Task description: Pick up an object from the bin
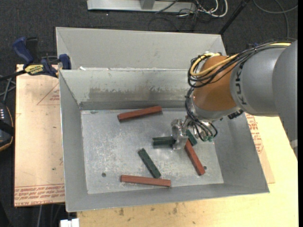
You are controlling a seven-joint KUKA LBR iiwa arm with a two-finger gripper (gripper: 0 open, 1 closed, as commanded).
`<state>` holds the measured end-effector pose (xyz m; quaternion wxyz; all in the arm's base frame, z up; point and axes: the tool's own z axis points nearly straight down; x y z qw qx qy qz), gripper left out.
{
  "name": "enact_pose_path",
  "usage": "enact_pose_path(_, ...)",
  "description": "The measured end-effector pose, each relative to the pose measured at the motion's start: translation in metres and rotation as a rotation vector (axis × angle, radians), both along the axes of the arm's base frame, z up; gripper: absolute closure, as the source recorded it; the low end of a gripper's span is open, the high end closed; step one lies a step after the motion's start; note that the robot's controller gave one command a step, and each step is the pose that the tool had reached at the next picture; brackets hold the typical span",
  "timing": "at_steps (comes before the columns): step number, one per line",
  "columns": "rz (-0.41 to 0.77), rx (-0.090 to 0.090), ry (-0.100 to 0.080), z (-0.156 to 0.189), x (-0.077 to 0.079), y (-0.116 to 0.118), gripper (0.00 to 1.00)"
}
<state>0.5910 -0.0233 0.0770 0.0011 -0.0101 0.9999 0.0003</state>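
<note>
Bin floor scuffed grey metal; dark carpet and cables beyond. Gripper low at right end of dark green bar; clenched or released, cannot tell.

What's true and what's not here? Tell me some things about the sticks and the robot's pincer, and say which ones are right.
1. The bin holds a back reddish-brown stick, a front reddish-brown stick and a right reddish-brown stick. True.
2. Every stick is reddish-brown. False: there is a middle dark green stick and a slanted dark green stick.
3. The pincer is over the front reddish-brown stick. False: it is at the right end of the middle dark green stick.
4. The arm comes in from the picture's right. True.
</note>
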Motion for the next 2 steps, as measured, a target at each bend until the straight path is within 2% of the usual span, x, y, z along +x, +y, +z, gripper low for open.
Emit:
enact_pose_path(1,0.005,-0.001,-0.003,0.1526,0.0022,-0.0149,1.00)
enact_pose_path(2,0.006,0.000,-0.001,0.1516,0.0017,-0.0147,1.00)
